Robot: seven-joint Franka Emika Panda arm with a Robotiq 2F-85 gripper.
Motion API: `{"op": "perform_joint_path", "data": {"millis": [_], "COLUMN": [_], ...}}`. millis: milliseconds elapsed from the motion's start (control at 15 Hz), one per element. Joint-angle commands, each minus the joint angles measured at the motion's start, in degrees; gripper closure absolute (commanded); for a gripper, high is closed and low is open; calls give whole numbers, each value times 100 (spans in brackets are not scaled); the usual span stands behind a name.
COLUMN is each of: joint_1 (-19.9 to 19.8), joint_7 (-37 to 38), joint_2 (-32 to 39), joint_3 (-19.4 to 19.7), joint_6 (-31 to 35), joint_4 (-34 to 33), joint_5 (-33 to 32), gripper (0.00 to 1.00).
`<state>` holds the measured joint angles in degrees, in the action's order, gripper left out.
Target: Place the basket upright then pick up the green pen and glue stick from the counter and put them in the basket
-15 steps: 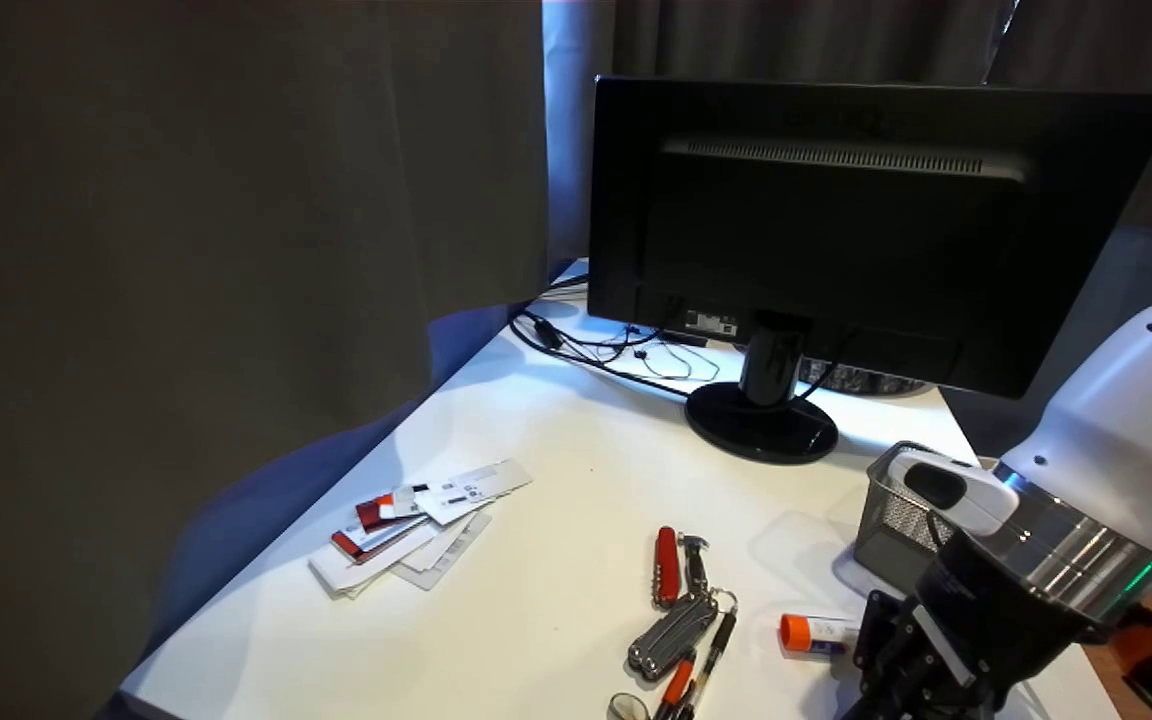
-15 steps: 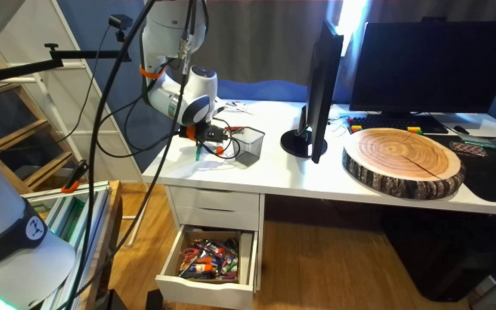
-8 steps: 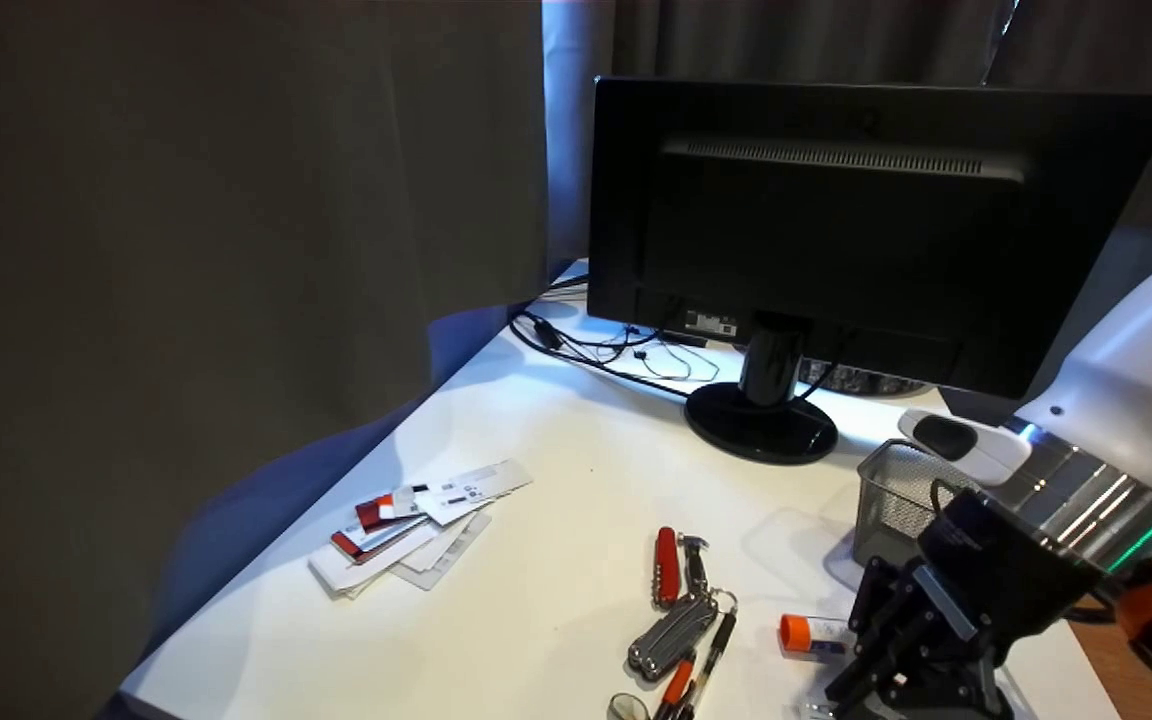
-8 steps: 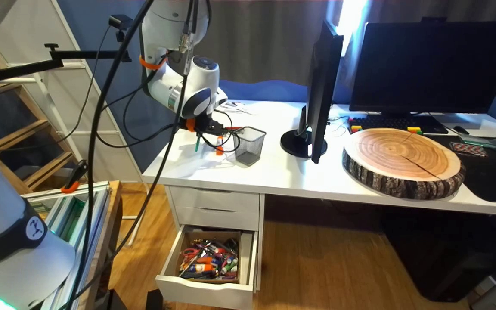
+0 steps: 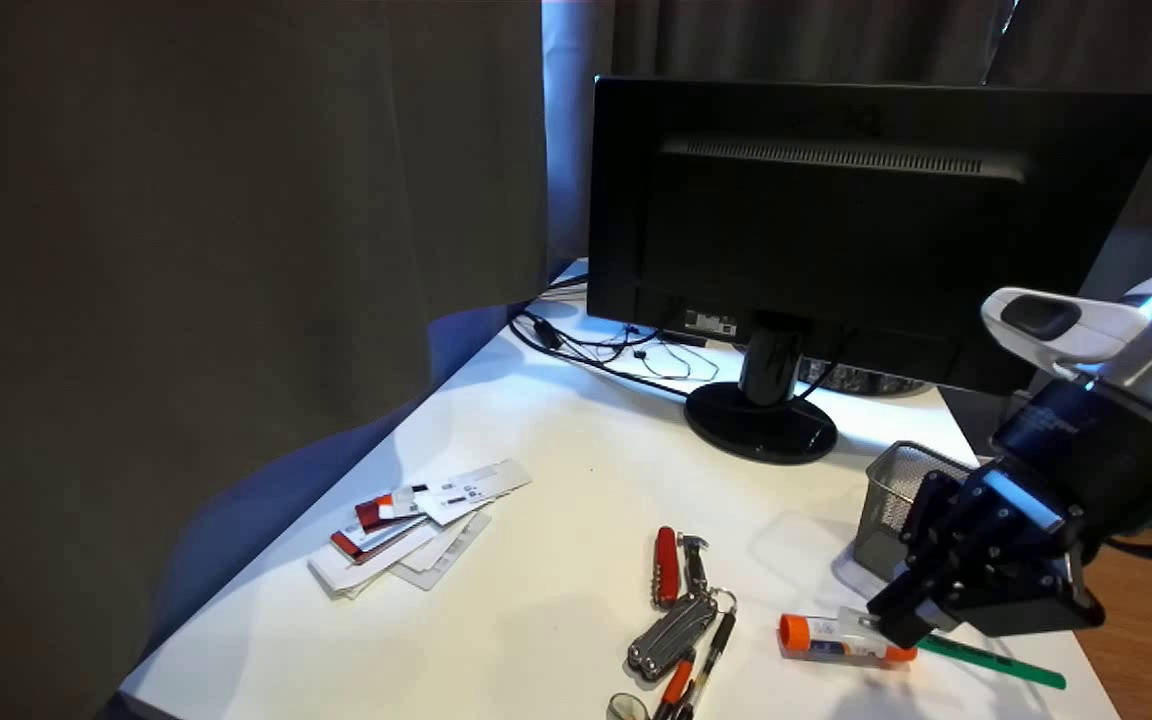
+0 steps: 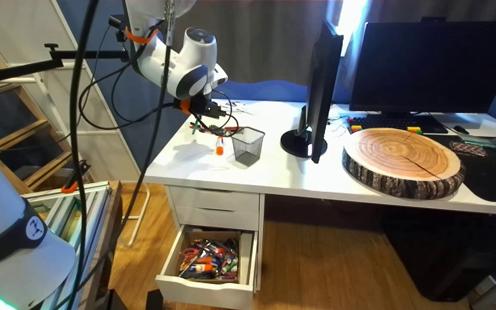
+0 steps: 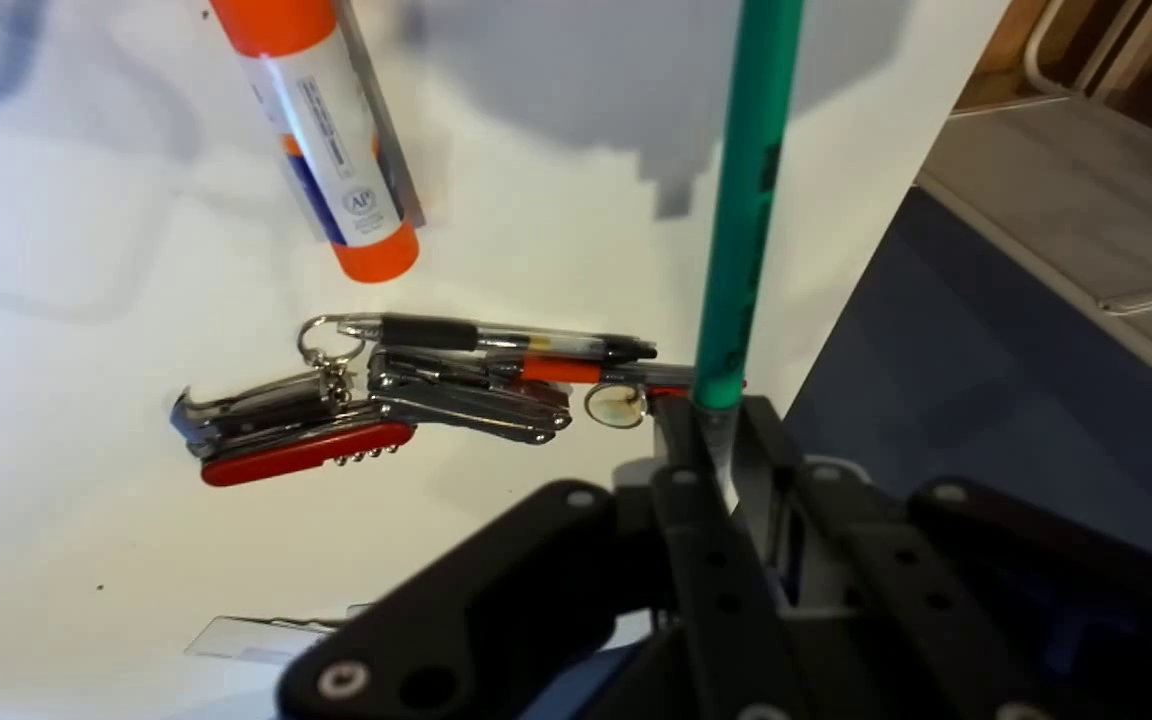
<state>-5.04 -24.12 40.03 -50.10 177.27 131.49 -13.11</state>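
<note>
- Between the fingers of my gripper [image 7: 721,418] I have the green pen [image 7: 748,200] clamped by its clear end.
- Held above the counter [image 5: 576,620], its green length juts out past my fingertips.
- Below it, apart from the gripper, the glue stick [image 7: 324,140] lies on its side.
- Near the glue stick, the basket [image 6: 248,147] stands upright in both exterior views.
</note>
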Motion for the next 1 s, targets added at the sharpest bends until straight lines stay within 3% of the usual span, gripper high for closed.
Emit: {"op": "perform_joint_path", "data": {"millis": [0,200,467,733,933], "joint_1": [-721,-1313,-1652,-1709,-1541], "joint_7": [161,290,632,936,1218], "joint_2": [-376,-371,-498,-430,-397], "joint_3": [-523,-813,-745,-442,-56], "joint_6": [537,1332,2069,2841,3270], "joint_4": [491,705,887,909,824], "joint_5": [17,-196,-507,-994,-1361], "gripper": [94,94,94,94,94]}}
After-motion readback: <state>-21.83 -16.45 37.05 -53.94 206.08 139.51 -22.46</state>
